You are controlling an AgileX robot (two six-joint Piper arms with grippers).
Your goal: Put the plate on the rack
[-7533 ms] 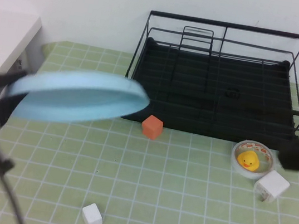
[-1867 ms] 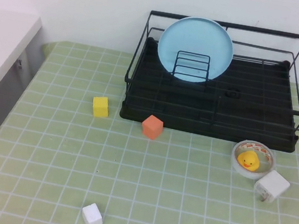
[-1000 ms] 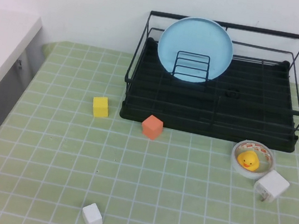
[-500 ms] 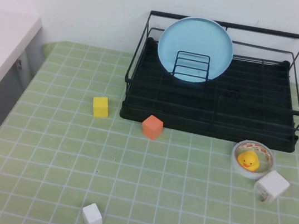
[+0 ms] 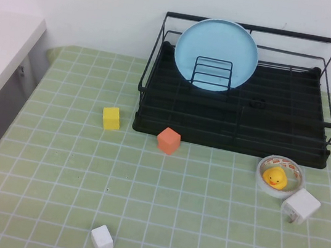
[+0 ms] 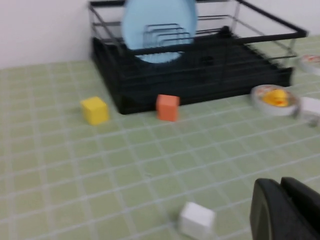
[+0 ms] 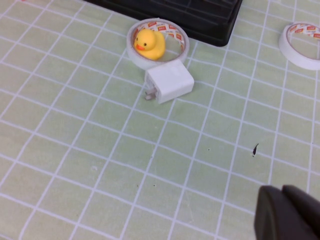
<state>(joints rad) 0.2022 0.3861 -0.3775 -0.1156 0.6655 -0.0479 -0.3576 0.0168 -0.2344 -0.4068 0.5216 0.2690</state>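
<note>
We see the light-blue plate point(image 5: 216, 54) standing on edge inside the black wire dish rack point(image 5: 239, 132), at the rack's back left, leaning toward the rear rail, with the small upright wire divider point(image 5: 212, 73) in front of its lower half. No gripper touches it.

Neither arm shows in the high view. We find the left gripper point(image 6: 289, 210) only in its own wrist view: a dark pair of fingers pressed together with no gap, holding nothing, well above the green checked mat point(image 5: 160, 204), with the white cube point(image 6: 197, 219) in view. The right gripper point(image 7: 287, 215) shows in its wrist view the same way, fingers closed and empty, over bare mat well apart from the white charger plug point(image 7: 169, 81).

On the mat we note a yellow cube point(image 5: 111, 118) just left of the rack's front corner and an orange cube point(image 5: 168, 140) just in front of the rack's front edge. The white cube point(image 5: 101, 240) sits near the mat's front edge. A tape ring point(image 5: 279, 176) with a yellow rubber duck point(image 5: 275, 176) inside lies in front of the rack's right end, and the charger plug point(image 5: 300, 206) sits touching it or just beside it. We see a second tape ring point(image 7: 302, 44) only in the two wrist views, apart from the first one.
</note>
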